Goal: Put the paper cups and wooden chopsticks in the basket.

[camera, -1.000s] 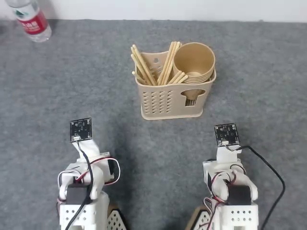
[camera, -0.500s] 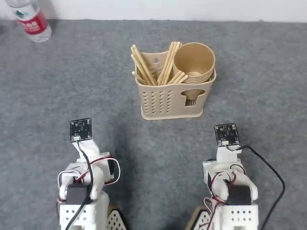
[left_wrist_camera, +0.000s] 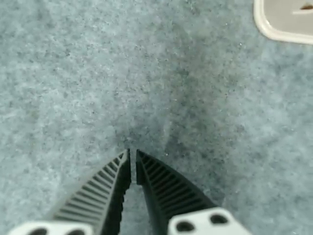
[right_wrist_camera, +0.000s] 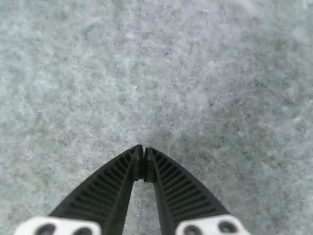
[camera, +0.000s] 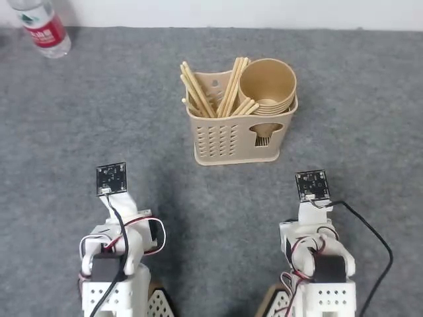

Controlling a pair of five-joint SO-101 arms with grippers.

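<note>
Two claws sat closed, empty, over grey carpeted worktop (camera: 99, 112): left claw (left_wrist_camera: 132, 155), right claw (right_wrist_camera: 143, 152). Stacked tan paper cups (camera: 268, 82) and wooden chopsticks (camera: 198, 92) stood inside beige perforated plastic basket (camera: 231, 142).

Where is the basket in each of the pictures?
High view: the basket stands mid-picture on the grey mat, ahead of both arms.
Left wrist view: a pale corner of it, beyond the shut left gripper.
Right wrist view: grey mat ahead of the shut right gripper.
Shared landmark: the grey mat.
</note>
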